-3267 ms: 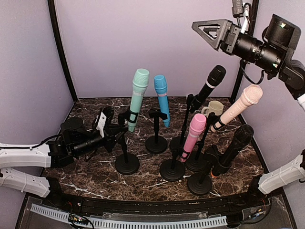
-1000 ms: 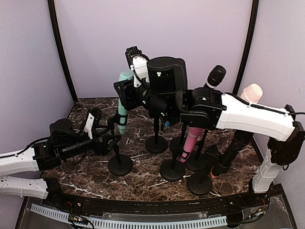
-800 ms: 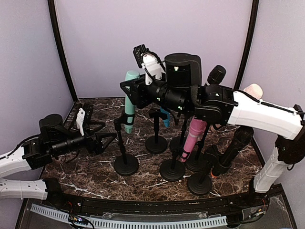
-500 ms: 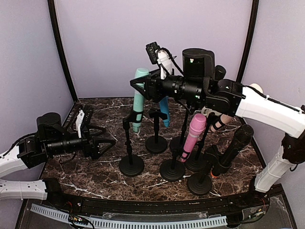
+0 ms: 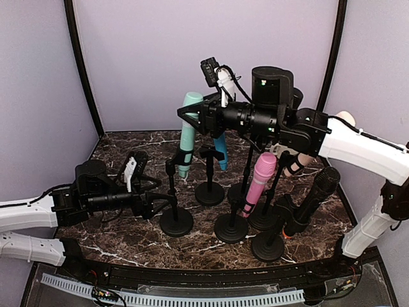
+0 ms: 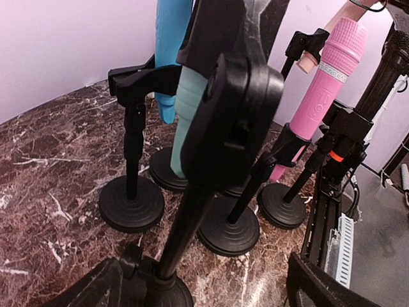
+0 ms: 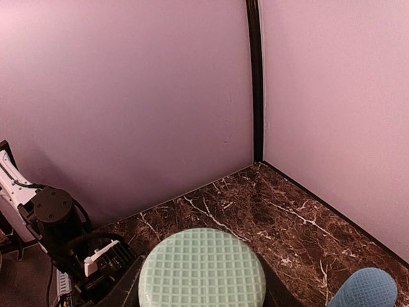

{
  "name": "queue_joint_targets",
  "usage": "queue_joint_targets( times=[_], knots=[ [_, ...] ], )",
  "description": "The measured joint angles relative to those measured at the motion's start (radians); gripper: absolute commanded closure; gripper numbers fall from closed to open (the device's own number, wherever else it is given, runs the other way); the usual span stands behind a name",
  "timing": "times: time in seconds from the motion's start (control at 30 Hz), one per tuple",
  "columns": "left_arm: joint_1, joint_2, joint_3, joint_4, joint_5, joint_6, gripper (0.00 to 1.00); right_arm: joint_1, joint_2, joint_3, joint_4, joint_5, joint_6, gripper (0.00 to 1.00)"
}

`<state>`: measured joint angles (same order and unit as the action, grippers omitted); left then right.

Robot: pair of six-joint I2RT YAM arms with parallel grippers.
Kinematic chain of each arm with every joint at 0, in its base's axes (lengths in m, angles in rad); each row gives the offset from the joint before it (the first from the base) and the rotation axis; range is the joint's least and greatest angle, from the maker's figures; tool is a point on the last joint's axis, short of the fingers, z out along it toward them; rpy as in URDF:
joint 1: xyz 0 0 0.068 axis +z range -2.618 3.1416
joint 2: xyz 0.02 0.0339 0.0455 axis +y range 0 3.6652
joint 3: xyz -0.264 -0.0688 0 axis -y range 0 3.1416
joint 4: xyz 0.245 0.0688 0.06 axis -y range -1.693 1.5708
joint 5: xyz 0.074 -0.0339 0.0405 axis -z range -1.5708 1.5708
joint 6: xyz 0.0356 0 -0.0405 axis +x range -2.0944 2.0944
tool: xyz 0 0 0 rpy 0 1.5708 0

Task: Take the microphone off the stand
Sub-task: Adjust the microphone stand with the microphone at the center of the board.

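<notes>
A mint green microphone [image 5: 186,134] stands tilted, its lower body at the clip [image 6: 230,121] of a black stand [image 5: 176,222]. My right gripper [image 5: 193,115] is shut on its round head [image 7: 202,268], a dark finger [image 7: 121,289] showing on each side. My left gripper [image 5: 155,203] is open and low by the stand's base. The stand's pole [image 6: 176,249] rises between its wide-apart fingers [image 6: 332,288], which do not touch it. In the left wrist view the clip hides much of the mint microphone [image 6: 192,109].
Right of the stand crowd a blue microphone [image 5: 216,131], a pink one [image 5: 261,179], a peach one [image 5: 339,121] and two black ones [image 5: 316,198], each on a black round-based stand [image 5: 231,228]. Purple walls close the back and sides.
My right gripper carried the mint microphone, with its stand, to the right. My left gripper opened wide, drew back to the left, then came in around the stand's pole near its base.
</notes>
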<state>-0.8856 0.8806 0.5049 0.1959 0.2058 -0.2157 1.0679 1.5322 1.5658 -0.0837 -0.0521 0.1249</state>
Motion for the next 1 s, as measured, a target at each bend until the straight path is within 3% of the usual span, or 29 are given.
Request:
queue_joint_targets(
  times=[0.23, 0.43, 0.6, 0.83, 0.87, 1.0],
  knots=[
    [0.000, 0.095, 0.000, 0.135, -0.033, 0.070, 0.30, 0.040, 0.003, 0.027, -0.035, 0.039, -0.027, 0.61],
    [0.000, 0.111, 0.000, 0.176, -0.068, 0.118, 0.61, 0.052, 0.014, 0.048, -0.051, 0.064, -0.035, 0.60],
    [0.000, 0.122, 0.000, 0.212, -0.071, 0.147, 0.66, 0.052, 0.028, 0.067, -0.064, 0.076, -0.034, 0.60],
    [0.000, 0.174, 0.006, 0.237, -0.066, 0.192, 0.93, 0.053, 0.048, 0.093, -0.077, 0.083, -0.034, 0.58],
    [0.000, 0.180, 0.009, 0.238, -0.065, 0.214, 0.98, 0.053, 0.050, 0.096, -0.079, 0.091, -0.034, 0.57],
    [0.000, 0.189, 0.017, 0.238, -0.069, 0.246, 1.00, 0.052, 0.057, 0.113, -0.096, 0.101, -0.033, 0.43]
  ],
)
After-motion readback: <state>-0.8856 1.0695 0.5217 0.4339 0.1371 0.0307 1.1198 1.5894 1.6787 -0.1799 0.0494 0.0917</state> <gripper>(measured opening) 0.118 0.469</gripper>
